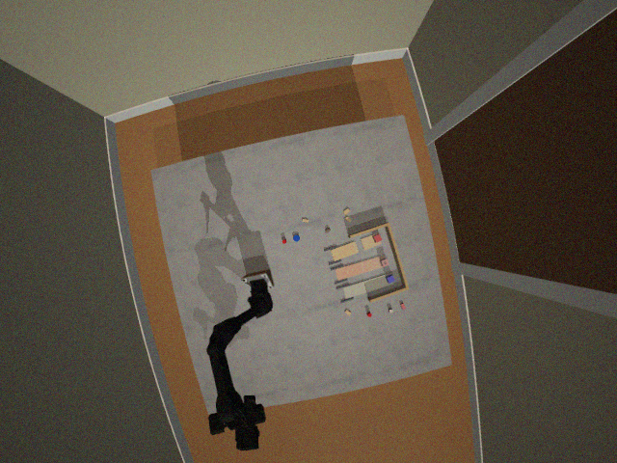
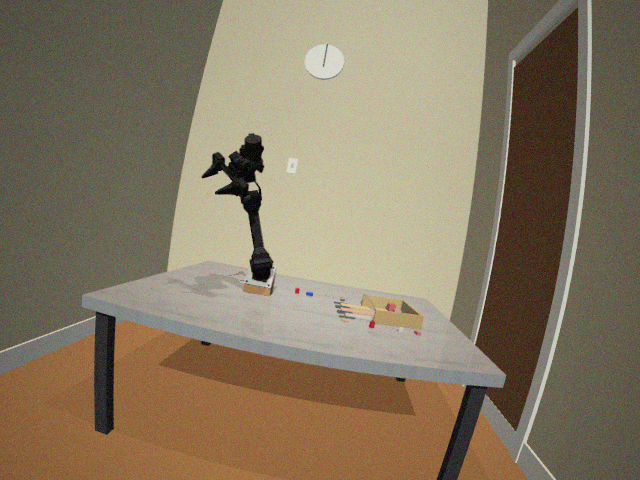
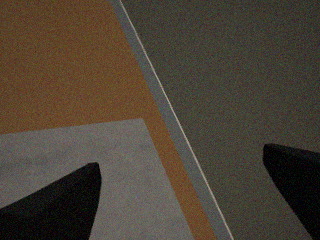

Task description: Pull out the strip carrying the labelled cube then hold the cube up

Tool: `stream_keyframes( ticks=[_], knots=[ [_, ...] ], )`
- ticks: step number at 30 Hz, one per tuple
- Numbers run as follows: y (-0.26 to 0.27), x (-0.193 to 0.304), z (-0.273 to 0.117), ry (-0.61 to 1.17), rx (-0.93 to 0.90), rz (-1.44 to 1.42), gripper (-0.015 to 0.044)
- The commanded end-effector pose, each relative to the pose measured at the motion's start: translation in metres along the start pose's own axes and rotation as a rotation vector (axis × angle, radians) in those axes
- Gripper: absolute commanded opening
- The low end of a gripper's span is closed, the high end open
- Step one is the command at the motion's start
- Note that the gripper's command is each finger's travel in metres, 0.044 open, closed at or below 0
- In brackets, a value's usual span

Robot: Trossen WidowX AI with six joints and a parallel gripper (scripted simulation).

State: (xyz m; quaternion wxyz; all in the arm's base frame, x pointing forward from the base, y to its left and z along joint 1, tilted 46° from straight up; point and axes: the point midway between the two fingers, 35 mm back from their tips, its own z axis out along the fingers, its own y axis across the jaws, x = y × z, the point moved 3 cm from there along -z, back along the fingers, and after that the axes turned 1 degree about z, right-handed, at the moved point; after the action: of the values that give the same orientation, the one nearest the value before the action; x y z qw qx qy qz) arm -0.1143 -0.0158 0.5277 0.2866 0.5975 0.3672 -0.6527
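My gripper (image 2: pixel 209 184) (image 3: pixel 183 163) is open and empty, high above the table and away from the strips. Three strips lie side by side, partly inside a tan box. The tan strip (image 1: pixel 343 250) shows a gap, with a red cube (image 1: pixel 377 237) on its inner part. The salmon middle strip (image 1: pixel 358 269) looks unbroken and bears a pink cube (image 1: pixel 384 262) with a faint mark, too small to read. The pale strip (image 1: pixel 355 290) turns darker inside the box; whether it is broken I cannot tell. A blue cube (image 1: pixel 389 278) is at its inner end.
The box wall (image 1: pixel 398 258) (image 2: pixel 398 318) surrounds the strips' inner ends. A red piece (image 1: pixel 283 241) (image 2: pixel 297 290) and a blue piece (image 1: pixel 296 237) (image 2: pixel 309 293) lie between arm base and box. Another red piece (image 1: pixel 368 313) (image 2: pixel 372 324) and several small pieces lie around the box.
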Motion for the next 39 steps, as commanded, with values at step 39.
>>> stream_keyframes(
  ticks=[39],
  knots=[
    [0.389,0.137,-0.176,-0.150,-1.193,-0.424,0.0400]
  ],
)
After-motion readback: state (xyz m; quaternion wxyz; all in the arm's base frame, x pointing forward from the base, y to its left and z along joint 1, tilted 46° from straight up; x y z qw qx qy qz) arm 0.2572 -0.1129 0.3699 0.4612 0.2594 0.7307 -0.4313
